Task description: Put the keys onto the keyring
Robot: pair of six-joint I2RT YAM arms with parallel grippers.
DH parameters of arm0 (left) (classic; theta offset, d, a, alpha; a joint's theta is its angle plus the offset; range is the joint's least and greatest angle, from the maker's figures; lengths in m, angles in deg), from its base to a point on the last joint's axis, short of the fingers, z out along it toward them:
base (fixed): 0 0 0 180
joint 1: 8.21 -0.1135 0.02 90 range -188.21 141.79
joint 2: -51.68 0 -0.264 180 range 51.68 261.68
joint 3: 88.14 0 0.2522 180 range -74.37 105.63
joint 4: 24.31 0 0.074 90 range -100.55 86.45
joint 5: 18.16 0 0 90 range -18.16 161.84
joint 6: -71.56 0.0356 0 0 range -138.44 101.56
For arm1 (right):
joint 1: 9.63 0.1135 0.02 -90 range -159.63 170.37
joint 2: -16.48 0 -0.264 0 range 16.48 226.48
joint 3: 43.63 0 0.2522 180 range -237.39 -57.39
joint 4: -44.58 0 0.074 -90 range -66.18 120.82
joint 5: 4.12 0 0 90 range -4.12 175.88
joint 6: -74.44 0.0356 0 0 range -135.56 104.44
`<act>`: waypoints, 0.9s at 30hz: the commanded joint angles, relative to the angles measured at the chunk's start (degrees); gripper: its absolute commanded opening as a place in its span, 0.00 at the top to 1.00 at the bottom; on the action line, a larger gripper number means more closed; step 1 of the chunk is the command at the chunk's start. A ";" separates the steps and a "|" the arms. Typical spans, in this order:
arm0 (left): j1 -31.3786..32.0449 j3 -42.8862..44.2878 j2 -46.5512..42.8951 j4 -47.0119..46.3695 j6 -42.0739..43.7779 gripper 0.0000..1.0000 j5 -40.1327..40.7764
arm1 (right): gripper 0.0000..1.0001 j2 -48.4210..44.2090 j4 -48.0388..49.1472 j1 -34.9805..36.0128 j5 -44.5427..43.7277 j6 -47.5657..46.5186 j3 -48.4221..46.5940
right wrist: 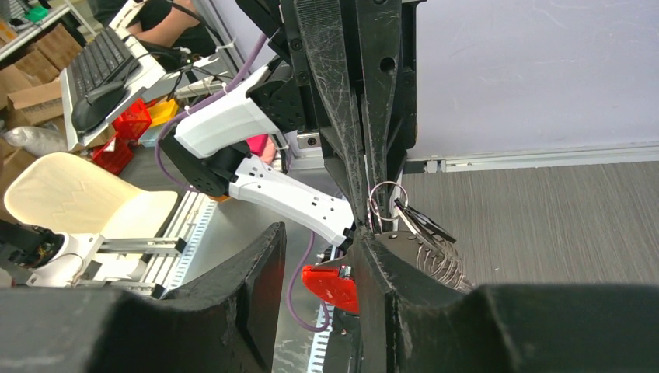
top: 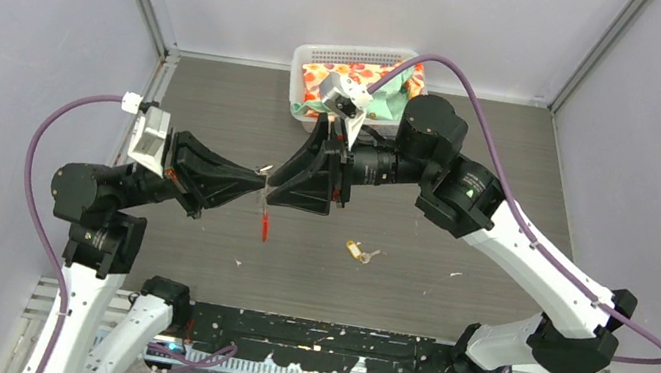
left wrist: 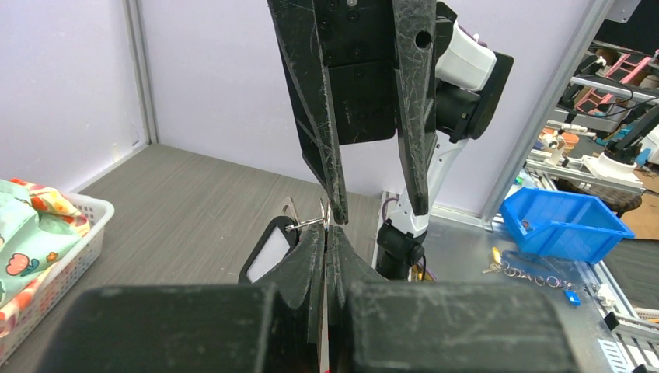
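keyring [top: 265, 226] hangs lengthwise downward, pinched by left tool [top: 259, 191] (right tool [top: 274, 188] spread).

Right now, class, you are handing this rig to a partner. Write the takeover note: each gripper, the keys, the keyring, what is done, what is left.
Left gripper: fingers shut on the keyring, held above the table, red tag dangling below.
Right gripper: fingers open, tips up against the ring, gripping nothing.
Black-headed key: hangs at the ring beside the left fingers; whether it is fully threaded cannot be told.
Brass key: lies loose on the table, right of the grippers.
Left to do: check the black-headed key, then pick up the brass key and thread it on.
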 commanded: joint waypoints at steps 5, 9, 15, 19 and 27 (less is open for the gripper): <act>0.15 1.88 -0.84 -1.82 -1.02 1.00 0.10 | 0.58 -0.46 -0.93 -1.08 -0.13 -0.44 -3.16; 0.15 1.88 -0.97 -1.86 -1.02 1.00 0.05 | 0.59 -1.53 -2.65 -2.00 -0.38 -1.22 -2.77; 0.15 1.87 -0.75 -2.08 -0.89 1.00 0.08 | 0.59 -1.14 -1.27 -2.16 0.19 -0.22 -2.29; 0.16 2.08 -0.63 -1.99 -0.73 1.00 -0.16 | 0.60 -0.42 -0.64 -2.13 0.56 -0.04 -2.48; 0.15 1.89 -0.49 -1.99 -0.34 1.00 0.21 | 0.62 0.47 1.71 -2.15 1.61 1.37 -2.80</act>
